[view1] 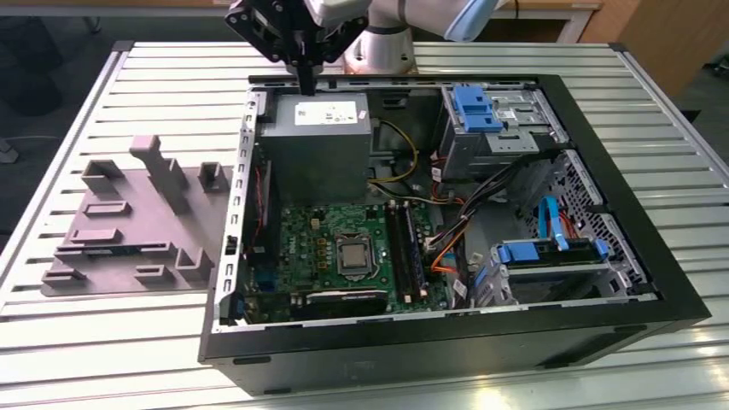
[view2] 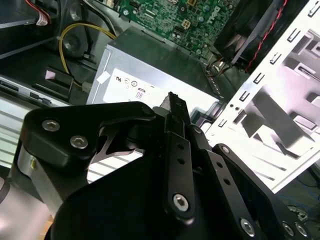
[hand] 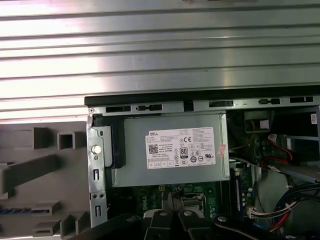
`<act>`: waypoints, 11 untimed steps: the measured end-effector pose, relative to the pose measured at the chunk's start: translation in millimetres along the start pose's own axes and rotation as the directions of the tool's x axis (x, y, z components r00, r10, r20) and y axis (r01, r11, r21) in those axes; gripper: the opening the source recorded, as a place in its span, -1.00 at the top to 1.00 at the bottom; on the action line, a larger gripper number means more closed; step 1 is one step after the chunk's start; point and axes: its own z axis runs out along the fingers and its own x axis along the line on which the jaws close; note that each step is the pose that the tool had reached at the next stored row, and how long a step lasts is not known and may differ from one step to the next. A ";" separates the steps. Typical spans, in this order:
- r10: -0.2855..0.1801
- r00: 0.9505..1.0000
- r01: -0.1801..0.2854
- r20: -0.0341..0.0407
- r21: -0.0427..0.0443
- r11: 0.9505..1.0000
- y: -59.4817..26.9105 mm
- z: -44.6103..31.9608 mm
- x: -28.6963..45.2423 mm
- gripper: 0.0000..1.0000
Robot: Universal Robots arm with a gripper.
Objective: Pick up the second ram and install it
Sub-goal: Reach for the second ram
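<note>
The second ram (view1: 114, 250), a thin blue-green strip, stands on edge in the grey tray (view1: 171, 184) just beside the open computer case (view1: 456, 342) on the ribbed metal table (view1: 114, 342), while the claw (view1: 306, 88) hangs closed and empty above the case's grey power box (view1: 313, 149).

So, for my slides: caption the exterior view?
Gripper hovers over the open case's power supply; second ram stands in the tray.
</note>
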 end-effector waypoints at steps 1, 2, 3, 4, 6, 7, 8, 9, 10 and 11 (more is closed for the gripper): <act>0.000 1.000 0.000 0.000 0.000 1.000 -0.1 0.0 1.3 0.79; 0.000 1.000 0.000 0.000 0.000 1.000 -0.2 0.1 2.5 0.79; 0.000 1.000 0.000 0.000 0.000 1.000 -0.3 0.1 4.0 0.79; 0.000 1.000 0.000 0.000 0.000 1.000 -0.4 0.2 5.4 0.79; 0.000 1.000 0.000 0.000 0.000 1.000 -0.6 0.3 7.7 0.79; 0.000 1.000 0.000 0.000 0.000 1.000 -0.7 0.3 8.8 0.79; 0.000 1.000 0.000 0.000 0.000 1.000 -0.8 0.4 10.0 0.79; 0.000 1.000 0.000 0.000 0.000 1.000 -0.9 0.4 11.2 0.79; 0.000 1.000 0.000 0.000 0.000 1.000 -1.0 0.5 12.6 0.79; 0.000 1.000 0.000 0.000 0.000 1.000 -1.1 0.6 14.2 0.79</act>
